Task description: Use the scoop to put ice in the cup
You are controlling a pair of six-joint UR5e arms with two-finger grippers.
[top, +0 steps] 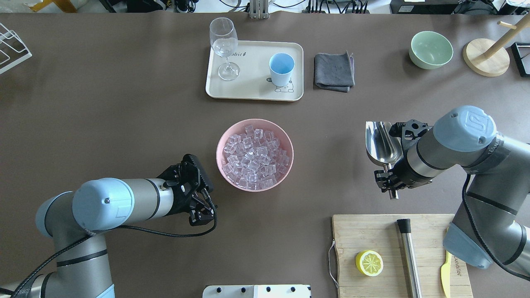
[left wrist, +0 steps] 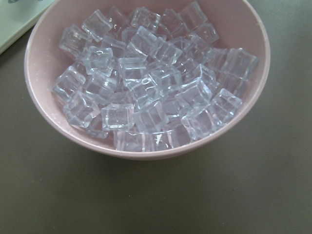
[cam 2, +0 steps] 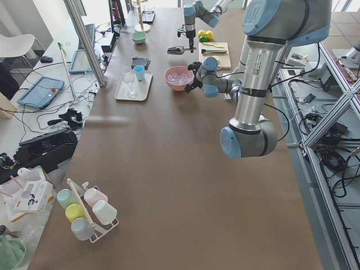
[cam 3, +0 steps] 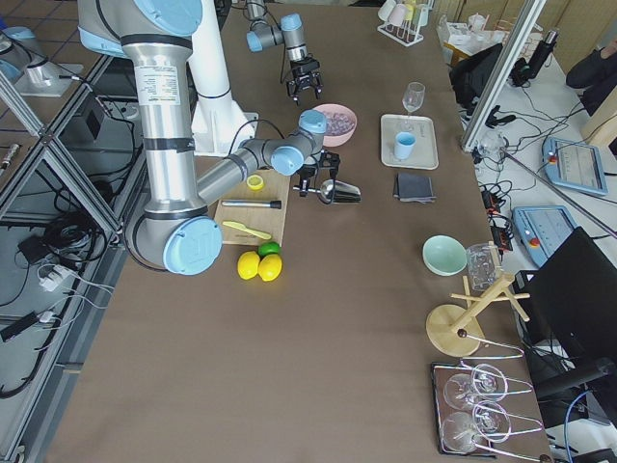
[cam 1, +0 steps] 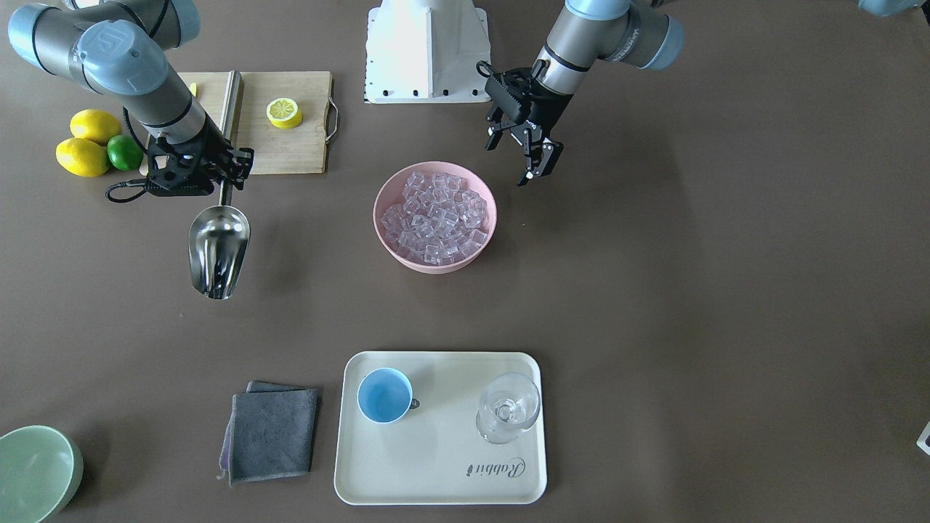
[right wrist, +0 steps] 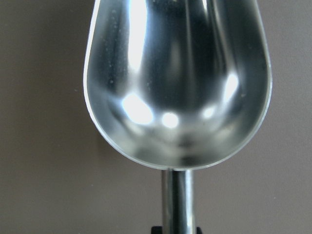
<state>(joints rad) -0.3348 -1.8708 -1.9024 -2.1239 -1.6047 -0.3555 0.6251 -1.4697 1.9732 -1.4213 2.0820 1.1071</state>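
The ice (cam 1: 436,214) is a heap of clear cubes in a pink bowl (cam 1: 385,243) at the table's middle, also in the overhead view (top: 254,157) and filling the left wrist view (left wrist: 146,83). The light-blue cup (cam 1: 385,394) (top: 281,68) stands upright and empty on a cream tray (cam 1: 436,472). My right gripper (cam 1: 227,174) (top: 389,182) is shut on the rod handle of the steel scoop (cam 1: 218,250) (top: 383,142). The scoop is held above the table, well to the side of the bowl, and its trough is empty in the right wrist view (right wrist: 178,83). My left gripper (cam 1: 517,156) (top: 205,205) is open and empty beside the bowl.
A clear stemmed glass (cam 1: 508,407) shares the tray. A grey cloth (cam 1: 272,432) and a pale-green bowl (cam 1: 33,472) lie near it. A wooden cutting board (top: 397,256) holds a lemon half (top: 369,263), a steel cylinder (top: 410,256) and a yellow knife. Two lemons and a lime (cam 1: 125,153) sit beside it.
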